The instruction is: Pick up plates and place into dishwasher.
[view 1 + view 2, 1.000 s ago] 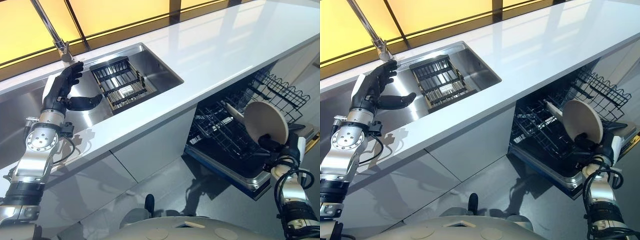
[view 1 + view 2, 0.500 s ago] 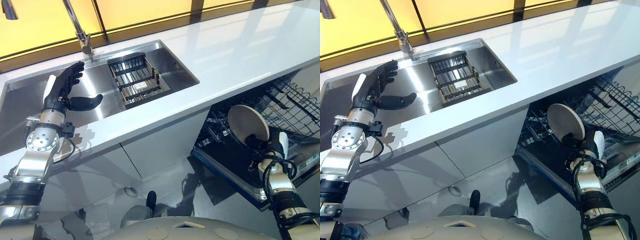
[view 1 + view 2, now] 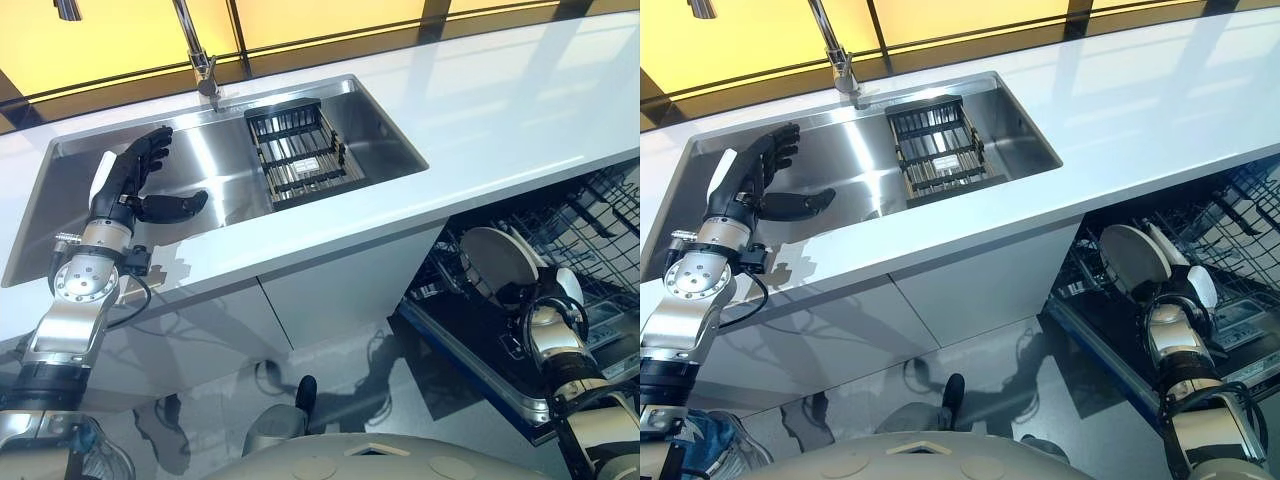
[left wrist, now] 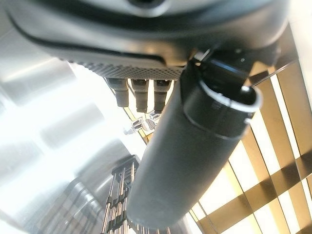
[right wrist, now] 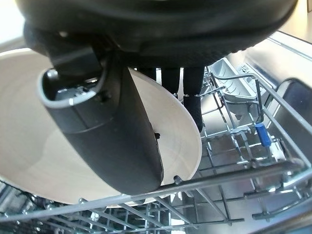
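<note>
Over dishwasher rack, plate pinched in right hand, seemingly upright

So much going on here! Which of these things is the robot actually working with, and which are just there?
Part of the job:
- plate, gripped by the right hand
- dishwasher rack, where the plate is going

Just there:
- sink
- tap
- drainer basket in the sink
- counter
- left hand, open over the sink, holding nothing
</note>
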Motion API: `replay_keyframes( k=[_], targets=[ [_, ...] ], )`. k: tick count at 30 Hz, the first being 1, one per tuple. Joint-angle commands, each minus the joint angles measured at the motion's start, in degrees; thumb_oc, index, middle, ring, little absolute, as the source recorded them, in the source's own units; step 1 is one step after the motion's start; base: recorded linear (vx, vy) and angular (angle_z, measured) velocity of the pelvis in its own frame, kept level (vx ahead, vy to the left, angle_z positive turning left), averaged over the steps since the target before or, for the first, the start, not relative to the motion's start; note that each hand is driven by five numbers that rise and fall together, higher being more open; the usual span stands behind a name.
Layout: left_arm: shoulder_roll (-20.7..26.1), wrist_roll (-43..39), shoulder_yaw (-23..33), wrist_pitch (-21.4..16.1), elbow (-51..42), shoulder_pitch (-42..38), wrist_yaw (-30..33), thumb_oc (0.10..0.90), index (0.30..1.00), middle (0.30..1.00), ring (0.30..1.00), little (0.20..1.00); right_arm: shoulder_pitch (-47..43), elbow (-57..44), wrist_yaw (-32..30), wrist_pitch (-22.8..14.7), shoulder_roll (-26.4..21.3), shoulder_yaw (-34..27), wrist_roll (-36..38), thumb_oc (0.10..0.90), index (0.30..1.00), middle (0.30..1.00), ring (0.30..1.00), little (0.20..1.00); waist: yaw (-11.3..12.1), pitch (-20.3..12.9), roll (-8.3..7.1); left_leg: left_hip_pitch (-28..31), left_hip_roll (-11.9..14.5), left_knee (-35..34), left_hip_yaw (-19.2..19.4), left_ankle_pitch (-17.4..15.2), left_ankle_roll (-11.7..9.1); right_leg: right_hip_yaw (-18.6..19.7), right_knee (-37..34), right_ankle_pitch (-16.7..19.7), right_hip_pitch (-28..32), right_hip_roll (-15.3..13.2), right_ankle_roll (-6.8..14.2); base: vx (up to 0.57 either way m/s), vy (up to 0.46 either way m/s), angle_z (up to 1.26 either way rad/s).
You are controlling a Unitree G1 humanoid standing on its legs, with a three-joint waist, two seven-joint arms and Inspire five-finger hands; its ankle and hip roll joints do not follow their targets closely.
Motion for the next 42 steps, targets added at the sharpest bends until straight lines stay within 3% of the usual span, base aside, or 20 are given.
replay_keyframes(
  k=[1, 10, 18, 26, 28, 29, 34, 42],
  targets=[
    [3.9, 0.25, 0.85, -3.54, -5.25, -7.78, 0.87, 0.8, 0.9, 0.9, 0.9, 0.9, -2.07, -1.02, -0.37, 0.25, -2.31, 5.12, 0.15, 0.8, 0.9, 0.9, 0.9, 0.9, 1.56, -1.14, 0.04, 6.0, -0.57, 0.71, 2.1, -7.92, -0.21, 0.6, 3.92, 2.12, -5.43, -0.08, -0.8, 0.05, 0.008, 0.01],
    [2.49, 1.71, 1.8, -4.43, -5.7, -5.63, 1.51, 0.8, 0.9, 0.9, 0.9, 0.9, 1.69, -16.56, -5.07, -1.67, -0.85, 1.78, 0.89, 0.8, 0.9, 0.9, 0.9, 0.9, -0.11, -1.61, -0.17, 7.35, -0.64, 0.42, 2.83, -8.57, 0.48, 2.01, 4.17, 1.84, -5.06, 0.21, -0.64, 0.0, 0.001, 0.0],
    [2.36, 1.85, 4.25, -5.44, -5.89, -3.68, 1.58, 0.8, 0.9, 0.9, 0.9, 0.9, 5.1, -29.78, -7.14, -6.52, -1.43, -4.15, -1.43, 0.8, 0.9, 0.9, 0.9, 0.9, -1.94, -2.66, -0.63, 7.84, -0.66, 0.36, 4.49, -8.83, 1.01, 3.27, 3.84, 2.37, -5.27, 0.52, -0.19, -0.02, 0.001, -0.05],
    [2.83, 1.58, 6.23, -5.64, -6.23, -2.15, 1.83, 0.8, 0.9, 0.9, 0.9, 0.9, 7.6, -35.22, -9.09, -10.0, -1.71, -8.18, -1.14, 0.8, 0.9, 0.9, 0.9, 0.9, -2.86, -3.69, -1.0, 8.35, -0.62, 0.36, 5.84, -9.45, 1.27, 4.04, 3.48, 2.39, -5.14, 0.65, 0.07, -0.02, -0.006, -0.06],
    [2.94, 1.58, 7.05, -5.99, -6.31, -1.6, 1.93, 0.8, 0.9, 0.9, 0.9, 0.9, 8.33, -37.56, -9.65, -13.66, -1.35, -10.07, 2.14, 0.8, 0.9, 0.9, 0.9, 0.9, -3.3, -3.99, -1.2, 8.69, -0.59, 0.36, 6.45, -9.66, 1.43, 4.37, 3.52, 2.42, -5.1, 0.66, 0.12, -0.03, -0.013, -0.02],
    [2.93, 1.72, 7.53, -6.46, -6.2, -1.39, 1.79, 0.8, 0.9, 0.9, 0.9, 0.9, 8.48, -39.13, -10.37, -17.18, -0.65, -10.98, 4.31, 0.8, 0.9, 0.9, 0.9, 0.9, -3.51, -4.1, -1.26, 8.85, -0.64, 0.36, 6.71, -9.81, 1.57, 4.64, 3.63, 2.39, -5.14, 0.69, 0.11, -0.04, -0.02, -0.05],
    [3.05, 1.64, 8.71, -8.06, -5.0, -0.81, 1.32, 0.8, 0.9, 0.9, 0.9, 0.9, 9.41, -41.62, -10.51, -24.48, 1.86, -12.8, 11.22, 0.8, 0.9, 0.9, 0.9, 0.9, -4.17, -4.56, -1.27, 9.13, -0.64, 0.36, 7.71, -10.2, 1.74, 5.37, 3.64, 2.57, -5.43, 0.58, 0.35, -0.03, -0.019, -0.11],
    [4.0, 0.74, 10.45, -8.63, -4.64, 0.07, 0.7, 0.8, 0.9, 0.9, 0.9, 0.9, 11.36, -40.7, -9.45, -30.42, 5.51, -15.85, 22.99, 0.8, 0.9, 0.9, 0.9, 0.9, -5.52, -4.92, -1.16, 9.49, -0.62, 0.5, 9.38, -10.74, 2.03, 6.66, 3.44, 2.93, -5.75, 0.6, 0.48, -0.01, -0.021, -0.1]
  ],
)
